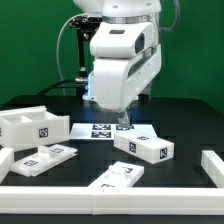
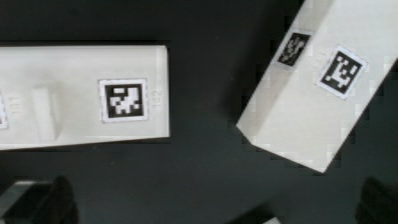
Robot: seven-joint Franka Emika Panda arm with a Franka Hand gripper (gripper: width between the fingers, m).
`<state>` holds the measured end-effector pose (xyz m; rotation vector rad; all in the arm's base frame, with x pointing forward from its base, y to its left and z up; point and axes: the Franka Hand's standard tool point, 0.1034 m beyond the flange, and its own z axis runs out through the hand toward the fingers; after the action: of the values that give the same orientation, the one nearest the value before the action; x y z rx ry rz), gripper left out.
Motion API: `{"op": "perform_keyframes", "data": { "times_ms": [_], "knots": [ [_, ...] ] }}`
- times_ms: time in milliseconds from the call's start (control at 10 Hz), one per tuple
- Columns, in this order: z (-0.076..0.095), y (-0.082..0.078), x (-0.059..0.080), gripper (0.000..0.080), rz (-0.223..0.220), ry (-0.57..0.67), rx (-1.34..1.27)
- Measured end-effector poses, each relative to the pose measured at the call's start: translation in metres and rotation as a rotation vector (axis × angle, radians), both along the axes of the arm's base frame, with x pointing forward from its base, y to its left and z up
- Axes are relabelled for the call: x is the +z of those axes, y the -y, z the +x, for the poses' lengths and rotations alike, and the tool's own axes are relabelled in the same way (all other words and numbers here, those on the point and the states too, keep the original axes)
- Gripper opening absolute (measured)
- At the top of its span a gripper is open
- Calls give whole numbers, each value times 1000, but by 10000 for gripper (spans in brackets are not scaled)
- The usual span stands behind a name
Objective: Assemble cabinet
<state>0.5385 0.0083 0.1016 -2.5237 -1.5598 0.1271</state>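
The cabinet's large box body (image 1: 33, 126) stands at the exterior view's left. Three smaller white tagged pieces lie on the black table: one in the middle right (image 1: 143, 146), one at the front left (image 1: 45, 158), one at the front (image 1: 115, 178). My gripper (image 1: 122, 121) hangs low just behind the middle-right piece, holding nothing. In the wrist view my gripper (image 2: 199, 206) is open, with dark fingertips (image 2: 32, 200) far apart over bare black table. A tagged white piece (image 2: 80, 95) and a slanted tagged piece (image 2: 311, 85) lie beyond them.
The marker board (image 1: 98, 128) lies flat behind the middle, partly under the arm. A white rail (image 1: 214, 166) stands at the exterior view's right, and another (image 1: 40, 186) runs along the front edge. A black cable hangs behind the arm.
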Motion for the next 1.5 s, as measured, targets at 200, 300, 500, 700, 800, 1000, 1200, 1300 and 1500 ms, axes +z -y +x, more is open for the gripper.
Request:
{"op": "perform_keyframes", "data": {
  "times_ms": [200, 300, 500, 700, 800, 1000, 1200, 1300, 1500],
  "knots": [
    [2, -1, 0, 797, 13, -6, 5],
    [2, -1, 0, 797, 13, -6, 5],
    [3, 2, -2, 797, 10, 5, -1],
    [9, 13, -14, 797, -3, 60, -24],
    [19, 24, -20, 797, -4, 121, 1],
    [23, 53, -41, 797, -2, 168, 24],
    [23, 52, -40, 797, -5, 164, 5],
    [23, 53, -41, 797, -5, 162, 3],
    [30, 56, -52, 797, -4, 164, -5]
  ]
}}
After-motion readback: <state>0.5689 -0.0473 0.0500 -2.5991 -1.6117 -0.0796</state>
